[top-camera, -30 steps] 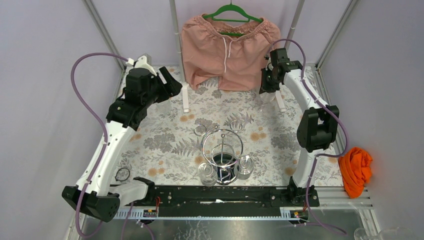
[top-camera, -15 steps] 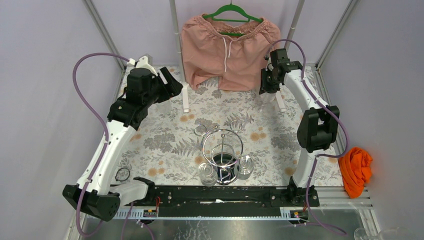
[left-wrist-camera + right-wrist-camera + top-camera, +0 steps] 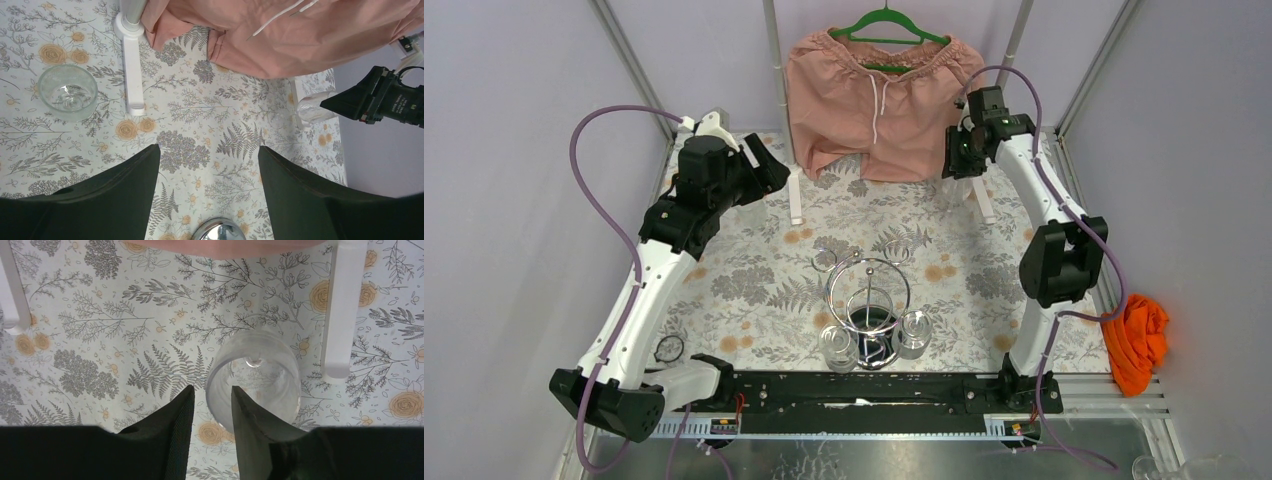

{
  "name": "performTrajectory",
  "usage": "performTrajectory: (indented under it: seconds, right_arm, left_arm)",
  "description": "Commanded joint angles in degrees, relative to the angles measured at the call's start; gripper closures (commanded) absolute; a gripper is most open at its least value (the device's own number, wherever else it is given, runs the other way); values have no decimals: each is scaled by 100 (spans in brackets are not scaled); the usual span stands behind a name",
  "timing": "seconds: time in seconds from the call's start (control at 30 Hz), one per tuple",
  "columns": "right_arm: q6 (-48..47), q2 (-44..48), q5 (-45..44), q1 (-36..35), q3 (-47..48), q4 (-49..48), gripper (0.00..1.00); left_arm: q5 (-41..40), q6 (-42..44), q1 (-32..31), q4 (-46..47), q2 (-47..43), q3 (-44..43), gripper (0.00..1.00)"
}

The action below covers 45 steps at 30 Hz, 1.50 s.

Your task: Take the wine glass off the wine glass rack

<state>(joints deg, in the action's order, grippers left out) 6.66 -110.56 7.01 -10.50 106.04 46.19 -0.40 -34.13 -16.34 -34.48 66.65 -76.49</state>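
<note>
The chrome wine glass rack (image 3: 869, 285) stands at the near middle of the table, and two wine glasses (image 3: 837, 346) (image 3: 914, 332) hang from its near side. Its chrome top (image 3: 218, 232) shows at the bottom edge of the left wrist view. My left gripper (image 3: 767, 170) (image 3: 209, 148) is wide open and empty at the far left, with a wine glass (image 3: 67, 93) upright on the cloth beside it. My right gripper (image 3: 958, 158) (image 3: 212, 388) is narrowly open, raised above another upright wine glass (image 3: 260, 371). Its right finger (image 3: 250, 415) overlaps that glass's left side in the picture.
Pink shorts (image 3: 879, 95) hang on a green hanger (image 3: 886, 20) at the back, on a white stand with feet (image 3: 133, 70) (image 3: 341, 315) on the floral cloth. An orange cloth (image 3: 1136, 340) lies off the table's right edge. A small dark ring (image 3: 669, 349) lies near left.
My right gripper has lifted up and back, away from the glass standing below it. The left arm has barely moved. The rack and its hanging glasses are unchanged.
</note>
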Motion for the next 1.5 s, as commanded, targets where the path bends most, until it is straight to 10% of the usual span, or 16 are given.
performTrajectory:
  seconds: [0.0,0.9,1.13,1.47]
  right_arm:
    - [-28,437,-77,-97,388,211,60]
    - [840,4596,-203,-2623,-1701,-104,60]
    - [787,4550,-295,-2874,-1507,383,60]
    - [865,3814,-2016,-5064,-1001,866,60]
  left_arm:
    - [14,18,21,254,24,46,20]
    - [550,-256,21,216,-564,38,20]
    - [605,-254,18,111,-764,-10,20]
    - [357,-123,18,-109,-839,-94,20]
